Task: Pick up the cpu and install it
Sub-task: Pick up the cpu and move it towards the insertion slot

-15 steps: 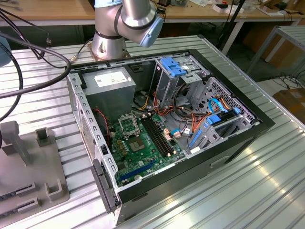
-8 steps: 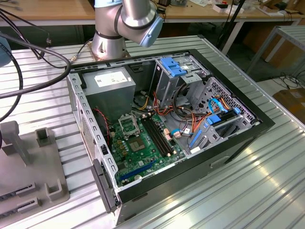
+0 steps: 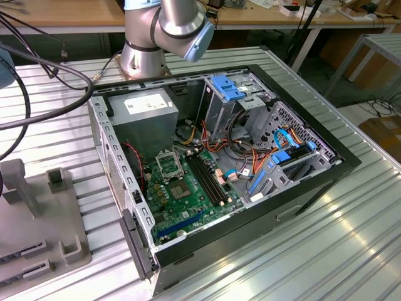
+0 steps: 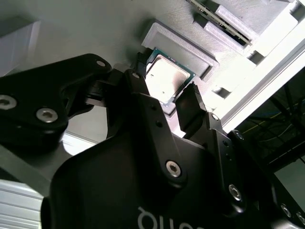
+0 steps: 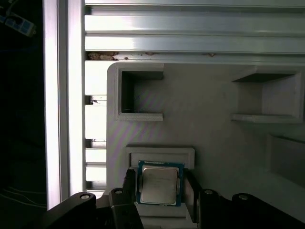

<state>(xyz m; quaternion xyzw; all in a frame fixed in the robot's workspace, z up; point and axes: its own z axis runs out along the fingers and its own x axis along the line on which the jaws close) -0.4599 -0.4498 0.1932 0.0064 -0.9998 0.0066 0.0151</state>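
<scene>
The cpu (image 5: 159,182), a small square chip with a silver-grey face and a green rim, lies at a shallow recess of the grey holder block (image 5: 209,138). My gripper (image 5: 160,191) has one black finger against each of two opposite edges of the chip, shut on it. The second wrist view shows the same grip from beside the fingers, with the cpu (image 4: 164,76) between them and the gripper (image 4: 164,90) around it. In the exterior view the open computer case (image 3: 294,188) holds the green motherboard (image 3: 188,197), whose square socket (image 3: 169,164) stands bare.
The grey holder block (image 3: 37,219) sits on the ribbed metal table at the exterior view's left, with raised pockets on it. Black cables (image 3: 44,75) hang over that side. Drive cages, blue clips and wire bundles (image 3: 276,157) crowd the case beside the board.
</scene>
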